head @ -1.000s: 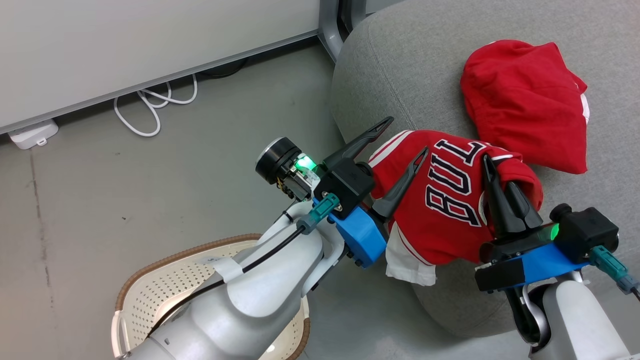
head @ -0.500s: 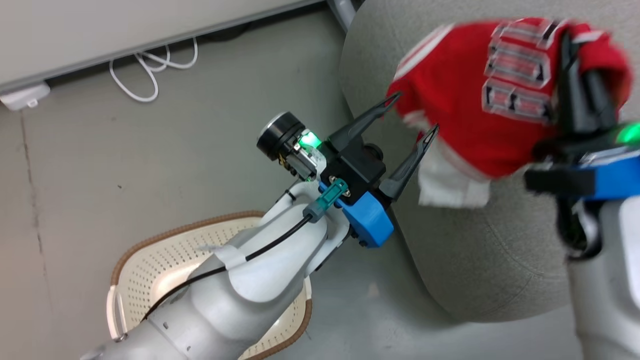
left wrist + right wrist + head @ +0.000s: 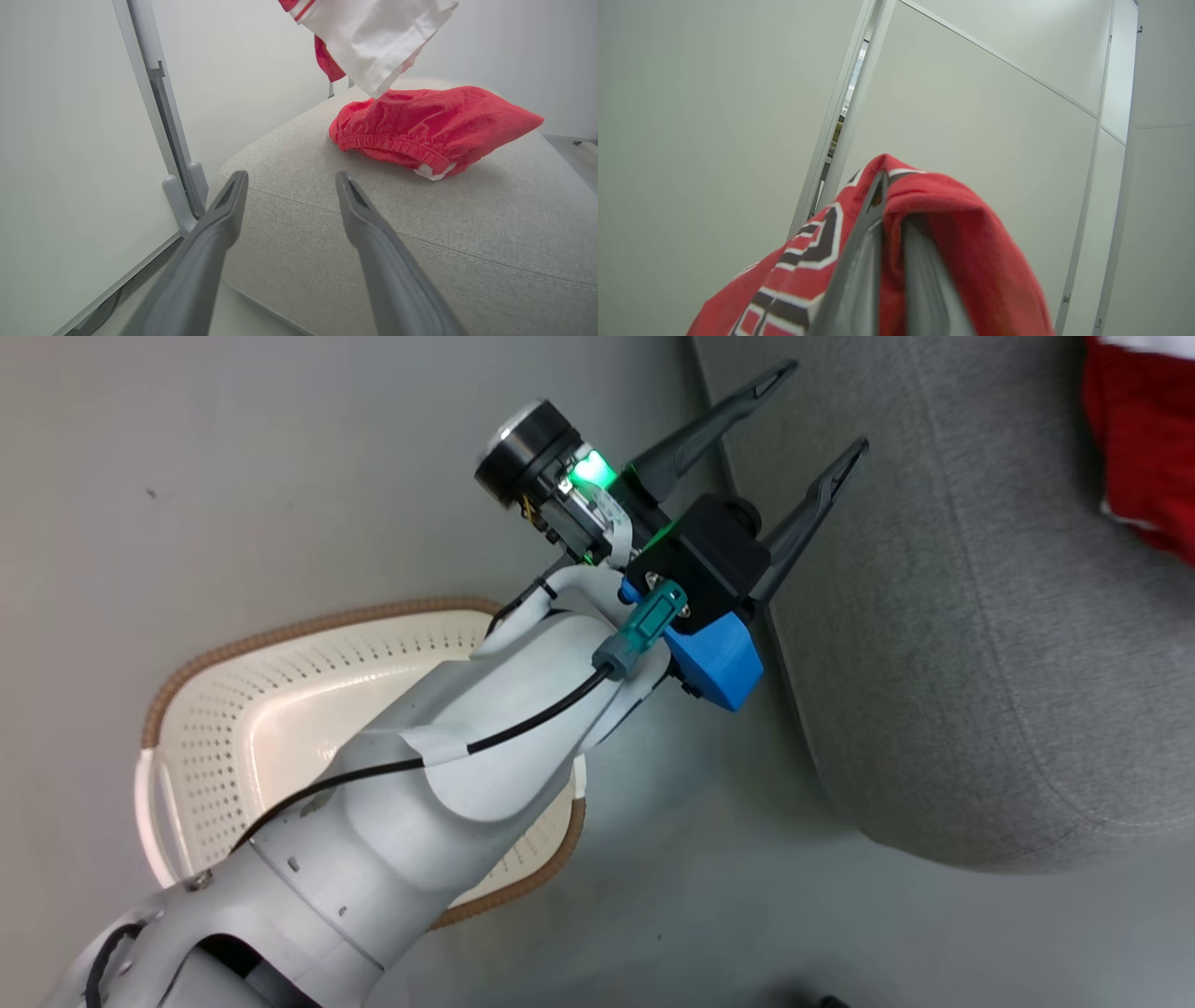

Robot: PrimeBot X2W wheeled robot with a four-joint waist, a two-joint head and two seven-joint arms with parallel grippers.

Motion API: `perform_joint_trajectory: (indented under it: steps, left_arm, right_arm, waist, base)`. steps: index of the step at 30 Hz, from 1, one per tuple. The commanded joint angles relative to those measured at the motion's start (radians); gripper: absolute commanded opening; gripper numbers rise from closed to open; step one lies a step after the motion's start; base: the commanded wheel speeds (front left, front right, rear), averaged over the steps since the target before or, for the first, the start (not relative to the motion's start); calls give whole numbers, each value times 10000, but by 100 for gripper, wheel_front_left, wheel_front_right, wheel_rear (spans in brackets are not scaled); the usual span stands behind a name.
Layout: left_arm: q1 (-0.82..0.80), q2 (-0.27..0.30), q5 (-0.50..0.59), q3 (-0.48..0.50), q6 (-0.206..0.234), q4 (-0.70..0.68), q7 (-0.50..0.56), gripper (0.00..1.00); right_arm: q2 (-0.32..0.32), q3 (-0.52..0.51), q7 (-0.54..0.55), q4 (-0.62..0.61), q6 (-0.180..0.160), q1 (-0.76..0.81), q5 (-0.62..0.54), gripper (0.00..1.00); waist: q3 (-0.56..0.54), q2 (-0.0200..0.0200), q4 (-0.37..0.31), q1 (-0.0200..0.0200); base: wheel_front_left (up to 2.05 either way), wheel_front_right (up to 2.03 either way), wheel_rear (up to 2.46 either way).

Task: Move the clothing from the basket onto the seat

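Pinching jersey [image 3: 980, 261], right gripper [image 3: 894, 205], shorts [image 3: 434, 126] on seat [image 3: 467, 224], left wrist view

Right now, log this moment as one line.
left gripper open, empty | right gripper shut on jersey | jersey hanging above seat | shorts on seat

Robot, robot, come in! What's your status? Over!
Left gripper open, holding nothing. Right gripper shut on jersey, hanging above the seat. Shorts lie on seat, under it.
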Motion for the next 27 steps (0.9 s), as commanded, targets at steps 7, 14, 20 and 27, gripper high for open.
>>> perform_joint_trajectory:
  steps: [7, 14, 20, 27]
  left_arm:
    - [-530, 136, 176, -19, 35, 157, -52, 100]
    - [-655, 109, 157, -79, 0, 190, -63, 100]
    - [-736, 84, 119, -107, 19, 213, -66, 100]
    - [-647, 59, 52, -89, 75, 262, -76, 100]
  right_arm:
    - [-1076, -1336, -37, 1155, 2, -536, 274, 0]
    - [-495, -1484, -37, 2088, 2, 191, 362, 0]
    - [574, -1458, -36, 2854, 3, 1047, 555, 0]
    - [1340, -965, -37, 3257, 2, 1968, 447, 0]
  waist:
    - [1345, 0, -194, -1]
    - [1436, 0, -208, -1]
    - [1458, 0, -135, -1]
    - [1270, 0, -48, -1]
  base:
    - [0, 0, 0]
    - [0, 0, 0]
    - [0, 0, 0]
    - [0, 0, 0]
